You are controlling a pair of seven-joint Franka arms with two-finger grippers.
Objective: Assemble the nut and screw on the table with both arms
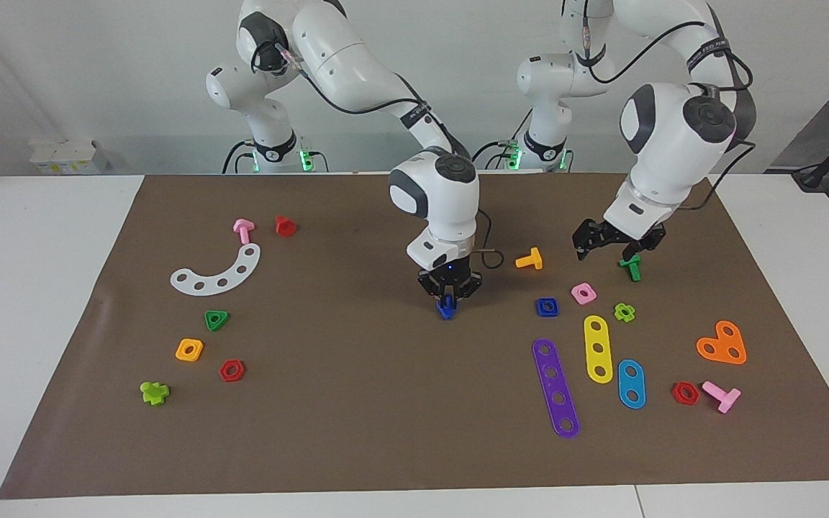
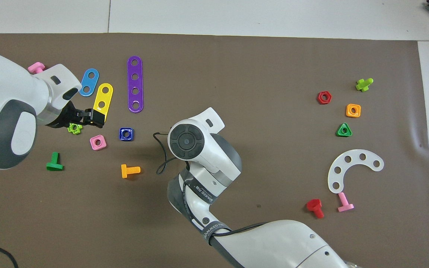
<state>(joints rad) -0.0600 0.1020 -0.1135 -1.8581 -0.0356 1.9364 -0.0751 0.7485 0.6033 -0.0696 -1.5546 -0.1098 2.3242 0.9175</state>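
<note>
The dark-blue triangular nut (image 1: 446, 310) sits between the fingertips of my right gripper (image 1: 447, 299), which points straight down at the middle of the brown mat (image 1: 357, 403), low over it. In the overhead view the right wrist hides both. The dark-blue square nut (image 1: 547, 307) lies flat on the mat toward the left arm's end and also shows in the overhead view (image 2: 126, 134). My left gripper (image 1: 610, 248) is open and empty, up in the air over the small parts beside the nut; it also shows in the overhead view (image 2: 88, 117).
Beside the nut lie a pink square nut (image 1: 583, 293), a lime part (image 1: 624, 312), a green bolt (image 1: 631, 267), an orange bolt (image 1: 529, 259) and purple (image 1: 555, 387), yellow (image 1: 598, 348) and blue strips (image 1: 631, 383). Toward the right arm's end lie a white arc (image 1: 219, 271) and more nuts.
</note>
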